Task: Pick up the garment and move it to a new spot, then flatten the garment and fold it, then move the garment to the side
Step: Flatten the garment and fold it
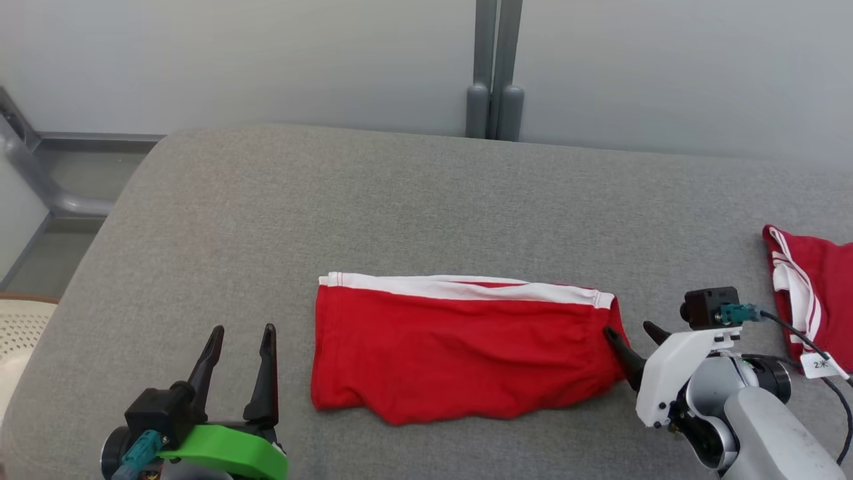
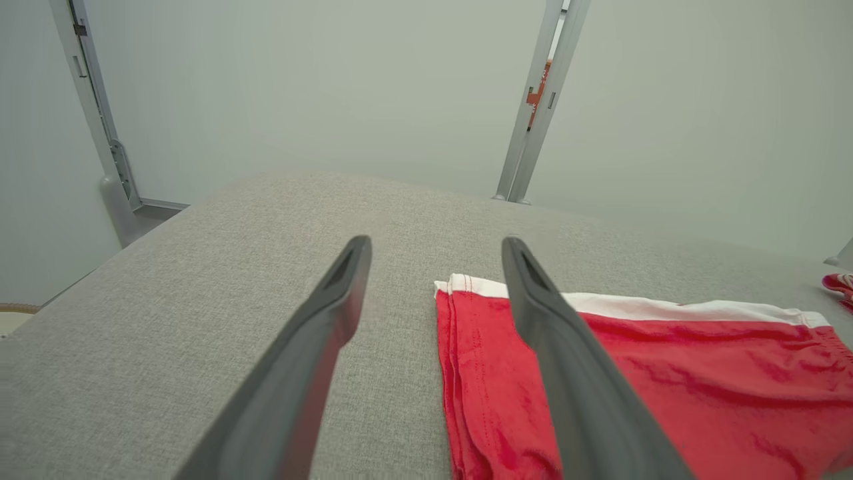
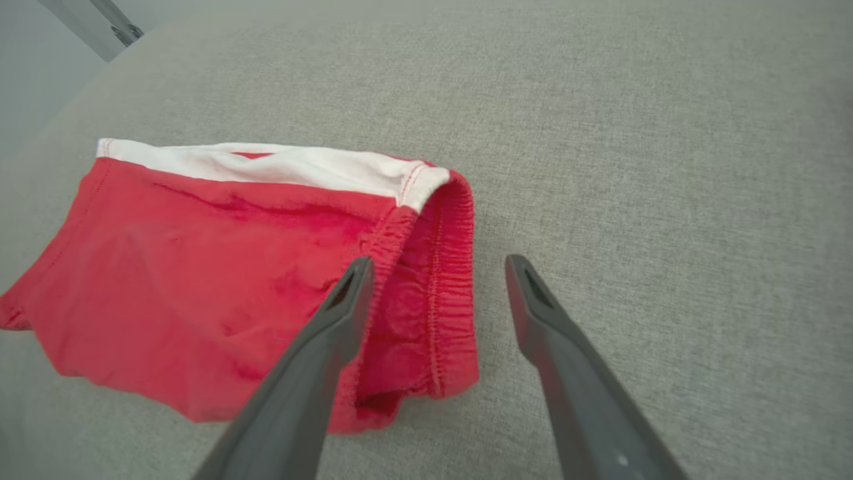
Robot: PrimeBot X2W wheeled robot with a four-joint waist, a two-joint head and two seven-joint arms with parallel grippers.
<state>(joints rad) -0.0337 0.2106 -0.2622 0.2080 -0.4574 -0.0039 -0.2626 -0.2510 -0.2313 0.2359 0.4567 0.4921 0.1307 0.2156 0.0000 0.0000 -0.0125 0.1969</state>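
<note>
Tag (image 1: pixel 823 365) "2" on cable (image 1: pixel 825 280) right of garment (image 1: pixel 460 347)

Light: soft, even brightness is falling from overhead.
Shadows: faint ones are lying under the garment (image 1: pixel 460 353).
Edges: wrist views are bending the wall posts (image 2: pixel 93 107); near jaws are blurring.

White tag (image 1: pixel 823 365) on the arm's cable at right edge: "2" plus an unclear mark.
</note>
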